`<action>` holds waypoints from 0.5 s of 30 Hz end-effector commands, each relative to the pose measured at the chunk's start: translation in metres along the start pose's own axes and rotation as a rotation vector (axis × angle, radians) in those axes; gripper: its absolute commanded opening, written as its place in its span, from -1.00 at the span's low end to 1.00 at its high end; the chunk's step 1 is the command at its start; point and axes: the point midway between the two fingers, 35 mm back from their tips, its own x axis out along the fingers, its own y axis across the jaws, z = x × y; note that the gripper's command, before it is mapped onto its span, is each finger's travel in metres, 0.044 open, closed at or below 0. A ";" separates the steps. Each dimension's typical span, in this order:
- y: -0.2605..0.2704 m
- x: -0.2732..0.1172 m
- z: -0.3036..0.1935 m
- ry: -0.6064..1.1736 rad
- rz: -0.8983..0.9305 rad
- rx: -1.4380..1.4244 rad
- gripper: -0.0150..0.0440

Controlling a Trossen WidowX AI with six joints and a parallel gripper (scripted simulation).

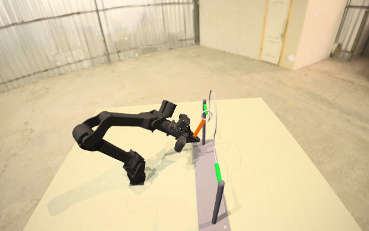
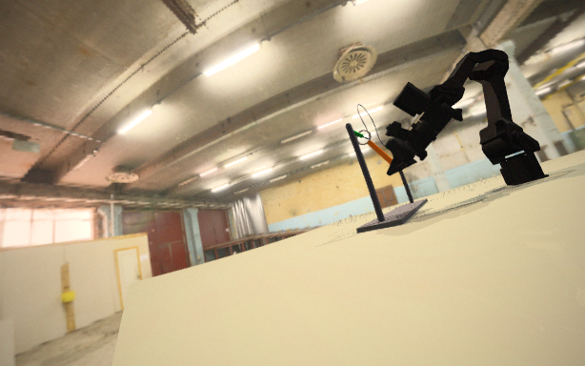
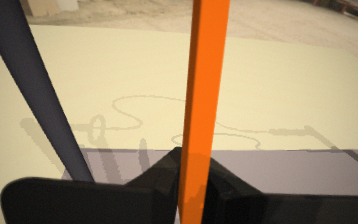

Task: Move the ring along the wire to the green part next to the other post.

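The ring (image 1: 201, 116) (image 2: 370, 137) is around the wire by the inner end of the green part (image 1: 205, 107) (image 2: 358, 134) next to the far post (image 1: 204, 132) (image 2: 369, 183). Whether it touches the wire cannot be told. Its orange handle (image 1: 199, 128) (image 2: 380, 152) (image 3: 205, 100) slants down to the gripper. My gripper (image 1: 196, 138) (image 2: 392, 168) (image 3: 186, 154) is shut on the handle's lower end, below the ring. The thin grey wire (image 1: 216, 114) arches high, then drops to the other green part (image 1: 218, 172) at the near post (image 1: 218, 204). The ring is outside the wrist view.
Both posts stand on a flat grey-purple base (image 1: 207, 180) (image 2: 395, 215). The far post also shows close by at the left of the wrist view (image 3: 40, 90). Shadows of the wire and ring lie on the pale table top (image 1: 270, 168) (image 3: 280, 80).
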 end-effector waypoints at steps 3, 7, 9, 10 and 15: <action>0.007 -0.001 0.002 -0.004 0.000 0.008 -1.00; 0.011 -0.001 0.002 -0.004 0.000 0.008 -1.00; 0.013 -0.002 0.002 -0.004 0.000 0.008 -1.00; 0.014 -0.002 0.002 -0.005 0.000 0.008 -1.00; 0.019 -0.002 0.002 -0.005 0.000 0.009 -1.00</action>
